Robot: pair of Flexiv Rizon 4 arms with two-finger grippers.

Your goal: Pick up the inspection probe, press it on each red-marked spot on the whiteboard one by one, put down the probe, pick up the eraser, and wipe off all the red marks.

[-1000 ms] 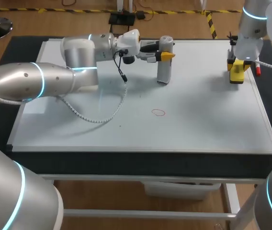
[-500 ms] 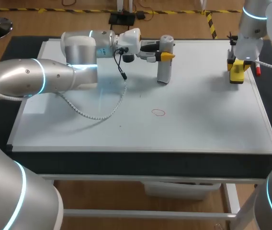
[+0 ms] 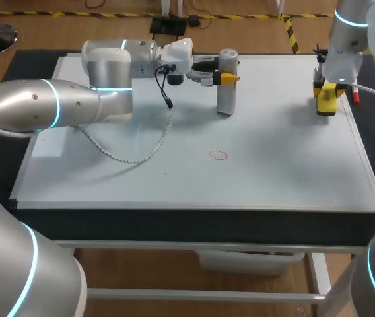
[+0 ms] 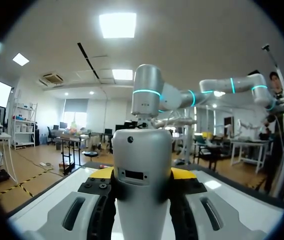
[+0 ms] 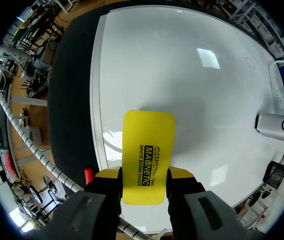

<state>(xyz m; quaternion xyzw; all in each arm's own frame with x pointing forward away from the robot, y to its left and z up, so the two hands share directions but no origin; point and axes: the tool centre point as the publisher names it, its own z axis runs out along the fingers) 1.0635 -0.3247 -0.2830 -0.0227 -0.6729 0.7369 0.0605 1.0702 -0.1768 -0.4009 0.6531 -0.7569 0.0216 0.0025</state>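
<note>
While a single red mark (image 3: 219,155) waits unwiped near the middle of the whiteboard (image 3: 286,172), the left gripper (image 3: 226,77) pinches the grey inspection probe (image 3: 226,92) from both sides, high on its body. The probe stands upright well in from the far edge of the board, well apart from the mark. Its foot appears to rest on the white surface, though contact cannot be confirmed from the head view. The left wrist view shows the probe's pale casing filling the gap between the yellow tips, with a finger against each flank.

At the far right corner of the board the right gripper (image 3: 326,89) points downward, clamped on the yellow eraser (image 5: 148,155), which juts out from between its fingers over the whiteboard. Whether the eraser touches the board or hangs just above it cannot be told.

The step in hand looks like the probe stage, with the tool gripped and not yet brought to the mark; a set-down is also possible, since nothing here shows whether the pressing is done. If pressing is next, it calls for a lift, a carry toward the near middle of the board, and a straight descent that lands the probe's foot on the small red loop without dragging across it. The eraser's pass over the mark would follow.
</note>
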